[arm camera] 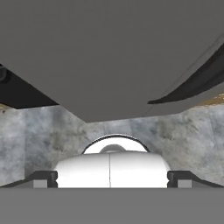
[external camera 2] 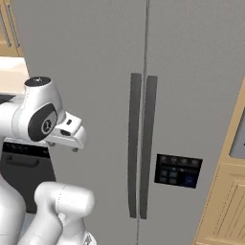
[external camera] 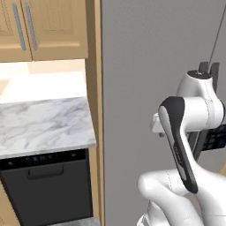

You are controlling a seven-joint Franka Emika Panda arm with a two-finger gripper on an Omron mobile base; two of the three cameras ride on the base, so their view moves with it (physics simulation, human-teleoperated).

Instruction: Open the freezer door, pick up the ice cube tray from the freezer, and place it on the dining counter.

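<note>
Right base view: the freezer [external camera 2: 143, 72] stands shut, two tall grey doors side by side with a pair of long dark vertical handles meeting at the seam. The freezer door [external camera 2: 196, 95] is the right one, carrying the small dark button panel [external camera 2: 177, 171] just right of its handle [external camera 2: 149, 143] and below its middle. The plain twin door [external camera 2: 81, 72] is on the left, and the arm's white wrist sits in front of it, near its left edge, apart from both handles. A light wood cabinet [external camera 2: 225, 206] borders the freezer on the right.

In the left base view a small marble top [external camera: 44, 123] lies over a black appliance [external camera: 46, 185], left of the grey freezer side, with wood cupboards [external camera: 44, 28] above.

In the hand view the gripper [arm camera: 111, 178] points along the grey door bottom, over mottled grey floor [arm camera: 192, 135]; its two dark fingertips [arm camera: 43, 178] stand far apart, spread wide with nothing between them
</note>
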